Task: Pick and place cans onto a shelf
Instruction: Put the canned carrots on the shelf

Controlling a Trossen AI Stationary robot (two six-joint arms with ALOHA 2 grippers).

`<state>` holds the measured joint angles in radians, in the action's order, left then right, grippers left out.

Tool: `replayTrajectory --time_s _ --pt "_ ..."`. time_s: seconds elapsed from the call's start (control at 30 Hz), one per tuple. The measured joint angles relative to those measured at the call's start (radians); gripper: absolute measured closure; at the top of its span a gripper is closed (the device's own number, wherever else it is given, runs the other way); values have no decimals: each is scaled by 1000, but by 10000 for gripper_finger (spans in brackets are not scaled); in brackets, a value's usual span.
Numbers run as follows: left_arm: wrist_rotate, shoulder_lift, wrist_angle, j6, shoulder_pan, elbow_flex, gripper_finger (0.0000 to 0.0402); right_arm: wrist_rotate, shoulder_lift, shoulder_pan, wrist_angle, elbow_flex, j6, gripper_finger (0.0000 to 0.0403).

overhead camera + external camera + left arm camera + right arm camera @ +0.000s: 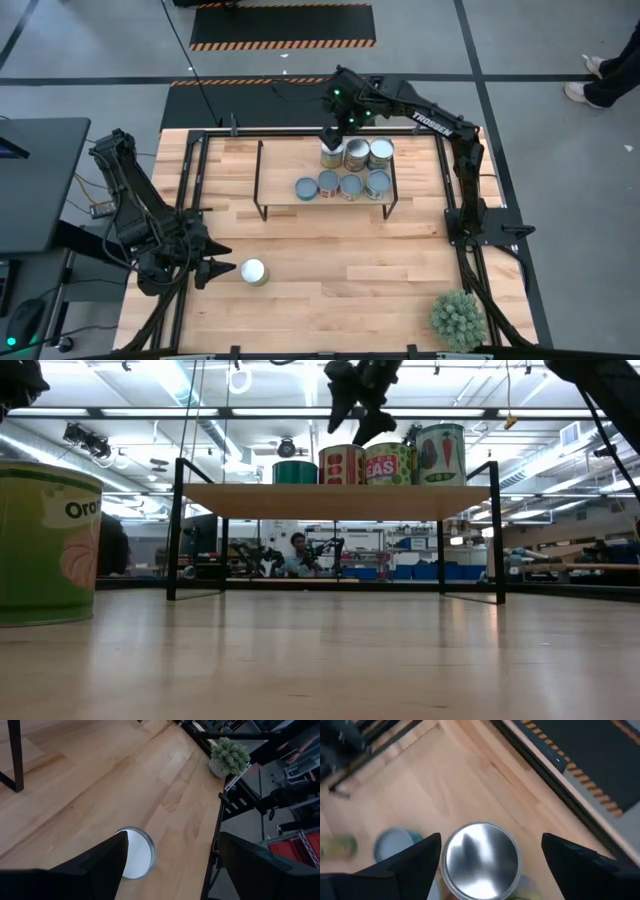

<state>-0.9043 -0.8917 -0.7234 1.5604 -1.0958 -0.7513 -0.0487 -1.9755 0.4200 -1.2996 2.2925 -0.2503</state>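
Now right gripper (487, 855) wide, above can (480, 857) on shelf (280, 170); left gripper (222, 268) wide beside table can (254, 271).

- A robotics lab or industrial test hall: the wooden table (330, 270) stands on a grey concrete floor (560, 160) crossed by dark lines.
- Beyond the table's far edge lie black mats with orange-and-black hazard striping (282, 27).
- A black metal frame (470, 230) bolted along the table's sides carries both arms.
- Behind the table, the low view looks into a long open hall with ceiling strip lights (190, 385), workbenches and blue bins (400, 572).
- A person (297, 555) sits at a bench far behind the table.
- A monitor (35, 185) stands just beside the table's left edge.
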Motion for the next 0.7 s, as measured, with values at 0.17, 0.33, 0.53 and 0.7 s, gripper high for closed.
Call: replayTrajectory --time_s 0.17,0.33,0.53,0.7 --pt "0 0 11 0 0 0 88 -40 0 22 -27 0 217 82" --pt "0 0 11 0 0 0 88 -55 0 20 -24 -1 372 122" --pt "0 0 10 0 0 0 88 -133 0 32 80 -1 190 158" --pt "0 0 10 0 0 0 88 -17 -15 65 64 -2 97 182"
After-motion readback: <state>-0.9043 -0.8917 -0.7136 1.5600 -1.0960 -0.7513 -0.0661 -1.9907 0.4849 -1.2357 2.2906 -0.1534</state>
